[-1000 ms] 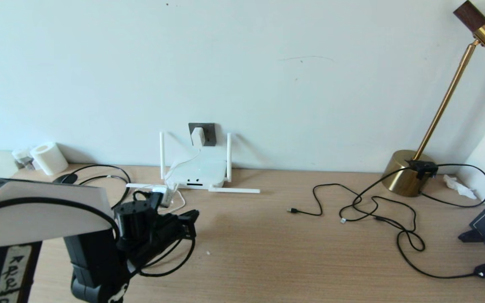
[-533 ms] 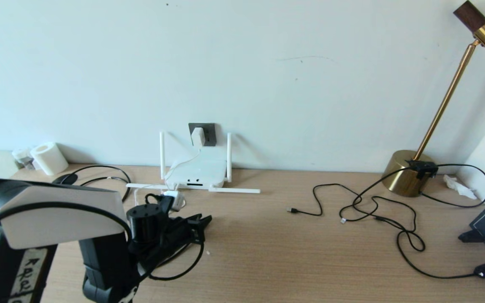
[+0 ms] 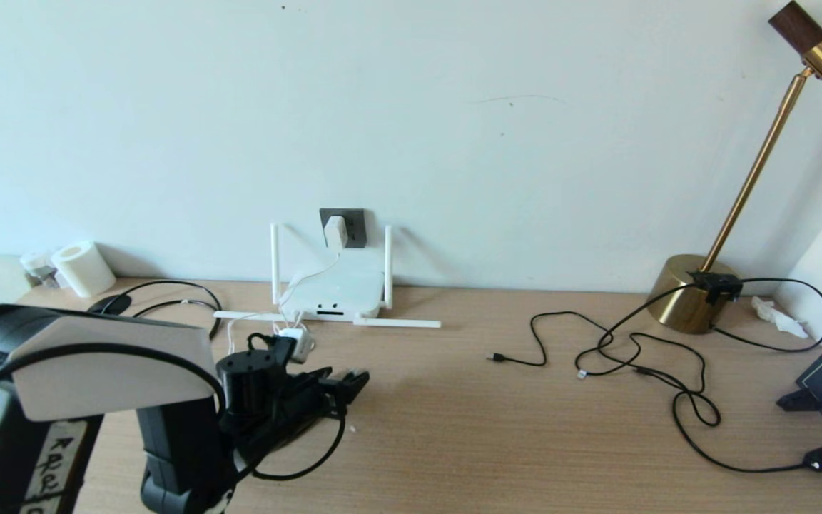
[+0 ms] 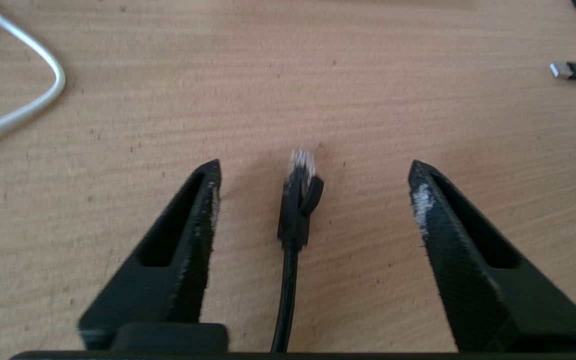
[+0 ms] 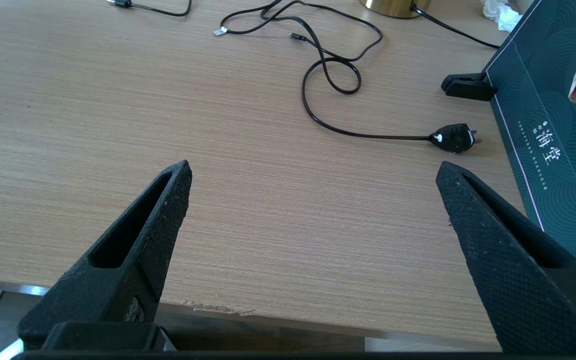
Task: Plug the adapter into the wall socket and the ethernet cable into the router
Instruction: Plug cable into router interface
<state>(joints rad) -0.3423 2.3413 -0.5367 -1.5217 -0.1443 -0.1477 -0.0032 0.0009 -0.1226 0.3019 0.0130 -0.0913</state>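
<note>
While the adapter (image 3: 335, 231) sits in the wall socket (image 3: 354, 227), the ethernet cable (image 4: 295, 200) is left unplugged.
Its plug is seen between the widely parted left gripper (image 4: 313, 172) fingers, touched by neither, probably released for regripping.

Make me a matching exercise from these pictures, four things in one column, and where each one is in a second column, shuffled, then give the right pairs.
Things:
1. adapter
2. router
3. ethernet cable
4. toilet roll

Places:
A. on the table by the wall, far left
B. lying between the open left gripper's fingers
C. seated in the wall socket
D. on the table below the wall socket

Pairs: 1-C, 2-D, 3-B, 4-A
</note>
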